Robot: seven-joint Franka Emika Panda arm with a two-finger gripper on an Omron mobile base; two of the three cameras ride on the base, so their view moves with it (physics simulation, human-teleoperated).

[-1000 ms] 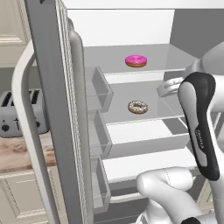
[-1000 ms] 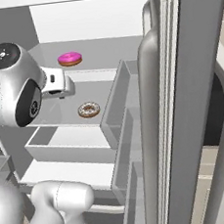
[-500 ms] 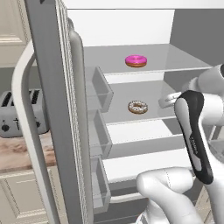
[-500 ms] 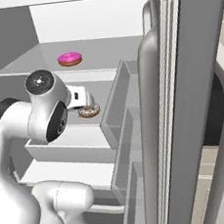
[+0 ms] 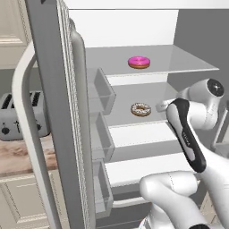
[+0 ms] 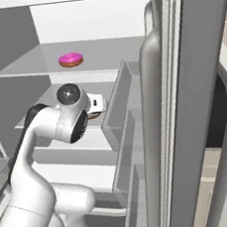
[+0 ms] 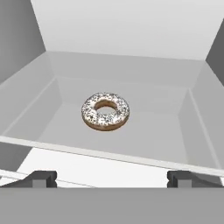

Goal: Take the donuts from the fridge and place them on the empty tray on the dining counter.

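The fridge (image 5: pixel 197 40) stands open, showing its white inside. A pink-iced donut (image 5: pixel 139 62) (image 6: pixel 71 59) lies on the upper grey shelf. One shelf down sits the white speckled donut (image 5: pixel 141 109) (image 7: pixel 105 111), flat and near the shelf's middle. My gripper (image 5: pixel 160 106) (image 6: pixel 98 104) (image 7: pixel 111 178) hovers at that shelf's front edge, just right of the speckled donut and apart from it. It is open, its fingertips (image 7: pixel 41 177) spread wide with nothing between them. The tray and dining counter are out of view.
The open left door (image 5: pixel 49 89) with its bins (image 5: pixel 100 89) flanks the shelves, and the right door (image 6: pixel 184 102) stands close on the other side. A grey toaster (image 5: pixel 18 118) sits on a counter (image 5: pixel 18 154) beyond the left door. Lower shelves (image 5: pixel 143 170) lie beneath.
The hand has dropped to the middle shelf's level and moved in toward the speckled donut. The arm's elbow has swung lower. Both donuts lie where they were.
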